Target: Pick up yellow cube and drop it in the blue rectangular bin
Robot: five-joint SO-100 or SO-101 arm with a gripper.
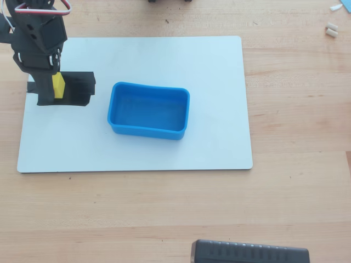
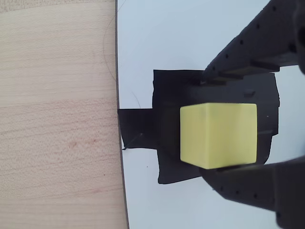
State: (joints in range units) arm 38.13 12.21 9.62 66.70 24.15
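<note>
The yellow cube [image 1: 58, 86] stands between the open jaws of my gripper [image 1: 57, 82] at the left end of the white board, on a patch of black tape [image 1: 77, 87]. In the wrist view the cube [image 2: 218, 135] looks large against the tape [image 2: 167, 95], but it rests on the board. The gripper [image 2: 205, 126] has one black finger [image 2: 248, 52] above the cube and the other [image 2: 252, 191] pressed against its lower side. The blue rectangular bin [image 1: 148, 110] stands empty in the middle of the board, to the right of the gripper.
The white board [image 1: 219, 66] lies on a wooden table [image 1: 296, 109]; its left edge shows in the wrist view [image 2: 119, 143]. Small white bits [image 1: 330, 30] lie at the far right. A dark object [image 1: 249, 252] sits at the near table edge.
</note>
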